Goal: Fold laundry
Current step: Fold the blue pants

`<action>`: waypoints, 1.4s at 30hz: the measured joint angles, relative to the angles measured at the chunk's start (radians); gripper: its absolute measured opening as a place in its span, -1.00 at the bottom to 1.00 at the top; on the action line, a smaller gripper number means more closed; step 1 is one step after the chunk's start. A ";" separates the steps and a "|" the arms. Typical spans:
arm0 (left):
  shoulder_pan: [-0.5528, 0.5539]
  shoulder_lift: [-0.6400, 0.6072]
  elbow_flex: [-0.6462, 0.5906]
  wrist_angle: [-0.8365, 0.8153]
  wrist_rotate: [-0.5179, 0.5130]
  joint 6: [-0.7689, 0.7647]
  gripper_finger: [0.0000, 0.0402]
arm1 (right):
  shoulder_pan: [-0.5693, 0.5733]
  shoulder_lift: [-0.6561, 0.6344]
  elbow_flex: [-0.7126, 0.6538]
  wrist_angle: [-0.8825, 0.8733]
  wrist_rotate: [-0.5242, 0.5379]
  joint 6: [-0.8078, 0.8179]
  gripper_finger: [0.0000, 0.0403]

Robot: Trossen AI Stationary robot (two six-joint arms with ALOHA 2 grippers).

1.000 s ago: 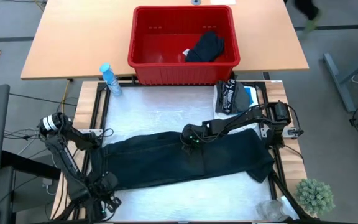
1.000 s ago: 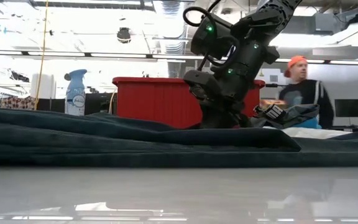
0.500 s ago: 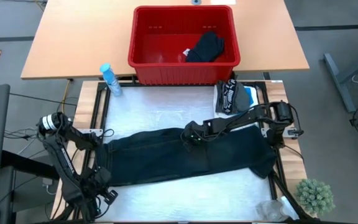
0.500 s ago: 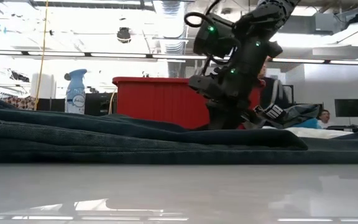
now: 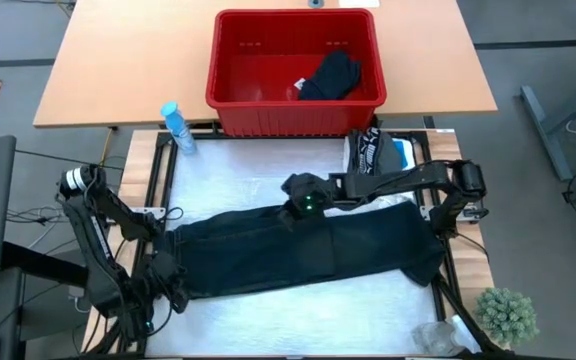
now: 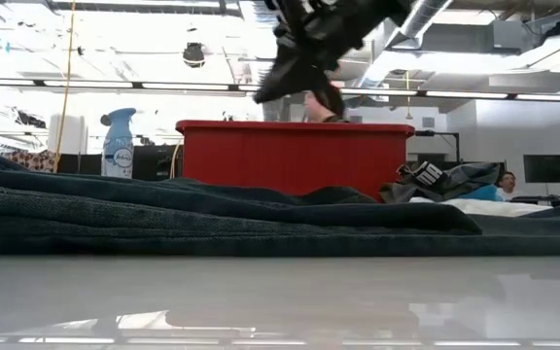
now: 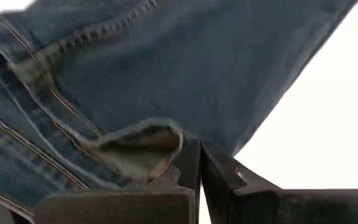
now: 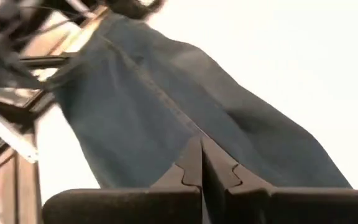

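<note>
Long dark-blue trousers (image 5: 308,255) lie flat across the white table top, from its left side to its right. My right gripper (image 5: 294,195) hangs shut above their far edge near the middle, clear of the cloth (image 8: 185,118), and shows high up in the low view (image 6: 304,68). My left gripper (image 5: 168,280) is shut at the trousers' left end. A curled hem corner (image 7: 148,146) lies right beside its fingertips (image 7: 199,152). A black garment (image 5: 330,75) rests in the red basket (image 5: 238,100). My left gripper points down at a slant over the trousers' left end, and the upturned hem corner (image 7: 176,143) reaches one finger's (image 7: 188,163) outer side. Whether it touches the cloth I cannot tell. No cloth shows between the shut fingers.
The red basket stands beyond the table's far edge. A blue spray bottle (image 5: 175,125) stands at the far left corner. Folded dark and blue garments (image 5: 373,155) lie at the far right, and a small plant (image 5: 506,315) at the near right. A person (image 6: 504,182) shows in the room behind.
My right gripper has risen quickly off the middle of the trousers, staying shut, and now hangs clear above them. My left gripper has lifted a little at the trousers' left end, turned, and gone slightly toward the far edge. The trousers still lie flat.
</note>
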 joint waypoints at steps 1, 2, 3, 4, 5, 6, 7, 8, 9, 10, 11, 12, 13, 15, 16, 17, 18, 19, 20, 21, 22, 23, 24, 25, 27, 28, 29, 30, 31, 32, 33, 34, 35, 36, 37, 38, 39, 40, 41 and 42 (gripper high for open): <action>0.006 -0.010 0.000 -0.007 -0.002 0.000 -1.00 | -0.002 0.025 0.018 0.015 -0.019 -0.015 -0.90; 0.012 -0.023 0.000 -0.009 0.000 0.003 -1.00 | -0.005 0.051 0.038 0.036 -0.037 -0.026 -0.90; 0.018 -0.037 0.000 -0.007 0.005 0.011 -1.00 | -0.005 0.075 0.056 0.053 -0.054 -0.030 -0.90; 0.021 -0.047 0.003 -0.009 0.008 0.017 -1.00 | -0.005 0.101 0.074 0.056 -0.065 -0.035 -0.90; 0.022 -0.053 0.012 -0.013 0.009 0.025 -1.00 | -0.005 0.130 0.098 0.067 -0.077 -0.044 -0.90; 0.024 -0.060 0.021 -0.021 0.008 0.037 -1.00 | -0.006 0.157 0.128 0.096 -0.095 -0.059 -0.90; 0.023 -0.065 0.034 -0.037 0.007 0.048 -1.00 | -0.007 0.183 0.158 0.110 -0.125 -0.077 -0.90; 0.025 -0.068 0.048 -0.056 -0.001 0.056 -1.00 | -0.007 0.215 0.190 0.107 -0.157 -0.089 -0.90; 0.028 -0.068 0.061 -0.083 -0.014 0.057 -1.00 | -0.008 0.248 0.229 0.107 -0.184 -0.100 -0.90; 0.031 -0.065 0.068 -0.105 -0.033 0.052 -1.00 | -0.008 0.282 0.268 0.116 -0.203 -0.108 -0.90; 0.032 -0.063 0.070 -0.117 -0.057 0.043 -1.00 | -0.008 0.315 0.304 0.112 -0.227 -0.116 -0.90; 0.037 -0.062 0.070 -0.121 -0.078 0.034 -1.00 | -0.008 0.350 0.342 0.101 -0.248 -0.127 -0.90; 0.044 -0.060 0.067 -0.118 -0.092 0.027 -1.00 | -0.008 0.385 0.386 0.102 -0.259 -0.138 -0.90; 0.053 -0.048 0.053 -0.110 -0.105 0.025 -1.00 | -0.008 0.438 0.465 0.106 -0.293 -0.169 -0.90; 0.058 -0.040 0.042 -0.107 -0.105 0.025 -1.00 | -0.008 0.467 0.512 0.109 -0.309 -0.181 -0.90; 0.059 -0.031 0.032 -0.106 -0.100 0.024 -1.00 | -0.008 0.496 0.557 0.119 -0.325 -0.196 -0.90; 0.062 -0.023 0.022 -0.101 -0.096 0.019 -1.00 | -0.008 0.522 0.595 0.117 -0.346 -0.206 -0.90; 0.062 -0.014 0.010 -0.091 -0.094 0.016 -1.00 | -0.010 0.550 0.632 0.105 -0.363 -0.218 -0.90; 0.063 -0.005 -0.002 -0.083 -0.091 0.013 -1.00 | -0.012 0.582 0.673 0.104 -0.375 -0.229 -0.90; 0.063 0.006 -0.012 -0.070 -0.090 0.010 -1.00 | -0.012 0.611 0.709 0.102 -0.386 -0.236 -0.90; 0.063 0.013 -0.021 -0.058 -0.088 0.010 -1.00 | -0.012 0.635 0.738 0.081 -0.395 -0.240 -0.90; 0.063 0.018 -0.028 -0.044 -0.085 0.010 -1.00 | -0.012 0.662 0.769 0.077 -0.406 -0.240 -0.90; 0.063 0.023 -0.038 -0.036 -0.083 0.009 -1.00 | -0.012 0.686 0.798 0.085 -0.414 -0.241 -0.90; 0.063 0.027 -0.049 -0.020 -0.082 0.009 -1.00 | -0.012 0.702 0.819 0.071 -0.424 -0.243 -0.90; 0.065 0.035 -0.069 0.015 -0.082 0.006 -1.00 | -0.012 0.734 0.854 0.072 -0.427 -0.245 -0.90; 0.065 0.042 -0.075 0.033 -0.081 0.004 -1.00 | -0.012 0.747 0.861 0.070 -0.429 -0.252 -0.90; 0.065 0.050 -0.080 0.052 -0.082 0.005 -1.00 | -0.012 0.762 0.866 0.066 -0.428 -0.261 -0.90; 0.065 0.058 -0.087 0.070 -0.080 0.010 -1.00 | -0.014 0.776 0.870 0.068 -0.428 -0.265 -0.90; 0.065 0.070 -0.094 0.087 -0.079 0.013 -1.00 | -0.015 0.788 0.870 0.068 -0.428 -0.266 -0.90; 0.065 0.079 -0.102 0.105 -0.078 0.014 -1.00 | -0.017 0.797 0.870 0.063 -0.428 -0.266 -0.90; 0.065 0.090 -0.111 0.126 -0.074 0.014 -1.00 | -0.019 0.805 0.870 0.052 -0.428 -0.263 -0.90; 0.066 0.102 -0.122 0.155 -0.072 0.010 -1.00 | -0.021 0.813 0.870 0.051 -0.428 -0.264 -0.90; 0.066 0.116 -0.131 0.181 -0.065 0.011 -1.00 | -0.025 0.818 0.870 0.045 -0.428 -0.267 -0.90; 0.066 0.127 -0.140 0.209 -0.052 0.012 -1.00 | -0.026 0.824 0.871 0.036 -0.428 -0.267 -0.90; 0.066 0.139 -0.146 0.230 -0.036 0.021 -1.00 | -0.030 0.827 0.871 0.026 -0.425 -0.267 -0.90; 0.066 0.152 -0.149 0.243 -0.019 0.028 -1.00 | -0.033 0.828 0.868 0.006 -0.411 -0.269 -0.90; 0.066 0.165 -0.151 0.251 -0.002 0.038 -1.00 | -0.035 0.828 0.863 -0.008 -0.381 -0.271 -0.90; 0.066 0.179 -0.151 0.261 0.015 0.048 -1.00 | -0.037 0.828 0.861 -0.029 -0.346 -0.273 -0.90; 0.067 0.192 -0.151 0.273 0.031 0.056 -1.00 | -0.040 0.828 0.861 -0.051 -0.317 -0.284 -0.90; 0.067 0.204 -0.151 0.288 0.045 0.068 -1.00 | -0.044 0.828 0.861 -0.072 -0.297 -0.297 -0.90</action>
